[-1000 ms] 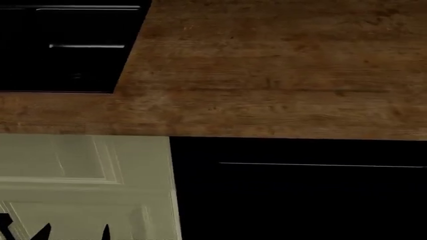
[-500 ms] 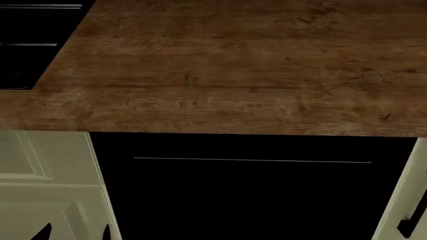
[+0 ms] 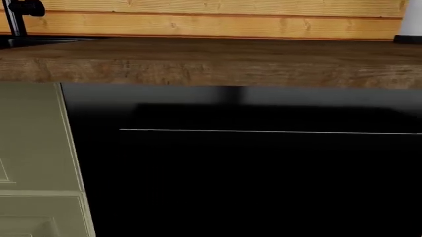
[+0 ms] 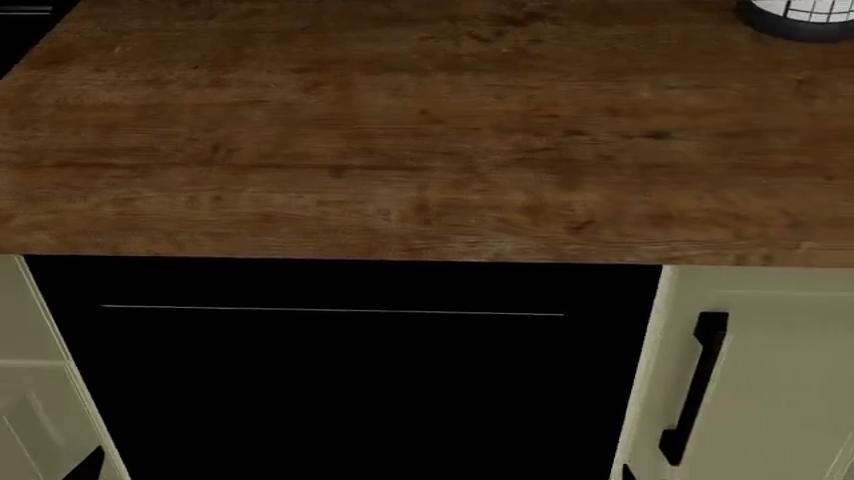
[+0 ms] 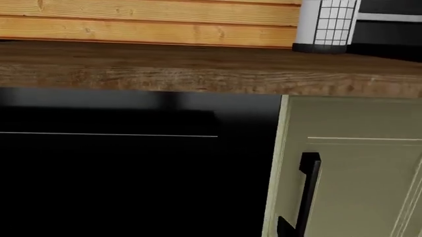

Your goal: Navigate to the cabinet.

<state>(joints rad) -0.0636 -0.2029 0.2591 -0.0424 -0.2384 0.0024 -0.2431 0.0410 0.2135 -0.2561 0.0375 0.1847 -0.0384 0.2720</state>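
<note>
The cabinet with a drawer front and a door is out of view. Under the brown wood countertop (image 4: 400, 130), a narrow cream unit (image 4: 774, 380) at the right shows only a door with a long vertical black handle (image 4: 694, 385), seen also in the right wrist view (image 5: 307, 192). At the left is another cream panelled unit (image 3: 33, 148), with no handle showing. Of my left gripper only one dark fingertip (image 4: 88, 464) pokes up at the bottom edge. A dark fingertip (image 5: 285, 227) of my right gripper shows beside the cream door. The bottom edge hides most of both pairs of jaws.
A wide black appliance front (image 4: 334, 390) with a thin silver line fills the middle, straight ahead and close. A white wire-grid container (image 4: 801, 15) stands at the counter's far right. A black faucet (image 3: 17, 12) rises at the left, before a wood-plank wall (image 3: 218, 22).
The view has slid right along the counter. The black sink almost left the frame at top left, the left cream unit shrank, and the right cream door with its handle came in.
</note>
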